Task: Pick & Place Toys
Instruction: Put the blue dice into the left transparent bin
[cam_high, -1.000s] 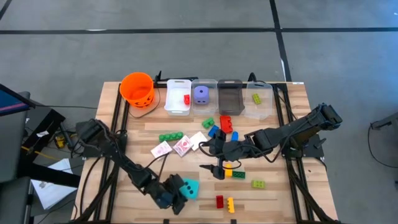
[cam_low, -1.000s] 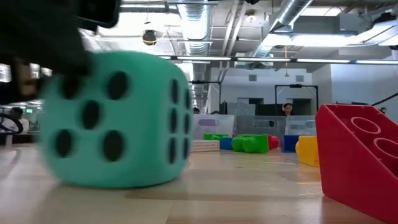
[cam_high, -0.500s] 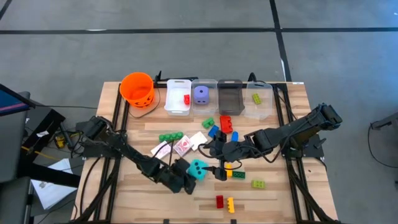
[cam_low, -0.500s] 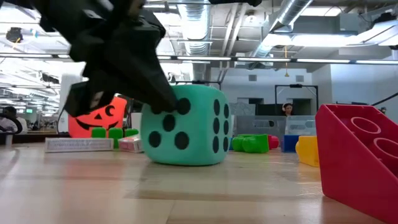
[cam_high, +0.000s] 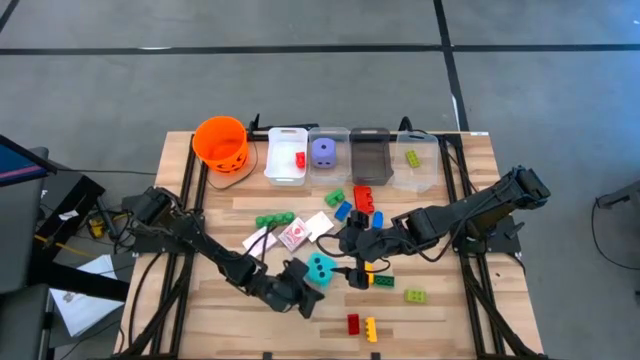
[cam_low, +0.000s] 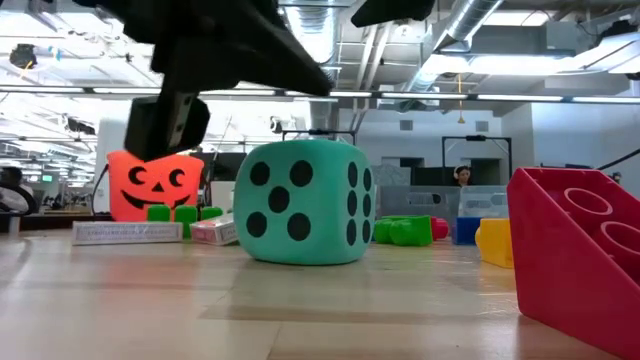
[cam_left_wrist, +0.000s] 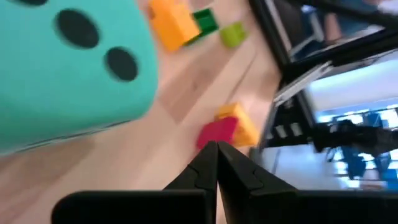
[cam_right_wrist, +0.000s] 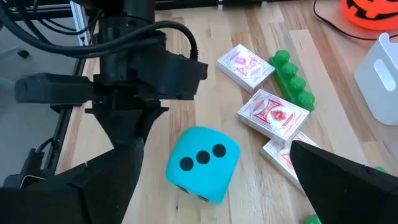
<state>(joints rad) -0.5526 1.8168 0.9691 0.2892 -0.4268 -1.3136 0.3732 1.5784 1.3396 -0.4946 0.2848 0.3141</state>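
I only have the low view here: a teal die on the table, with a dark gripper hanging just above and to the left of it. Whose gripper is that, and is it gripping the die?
Observer: That is the left gripper. Its fingers are shut on nothing, and it sits just beside the teal die.
Operator: Where is the other arm?
Observer: The right gripper is on the die's other side. It is open, and its wrist view shows the die ahead between its fingers.
Operator: Is any die already in a bin?
Observer: Yes, a purple die lies in one clear bin at the table's far edge.
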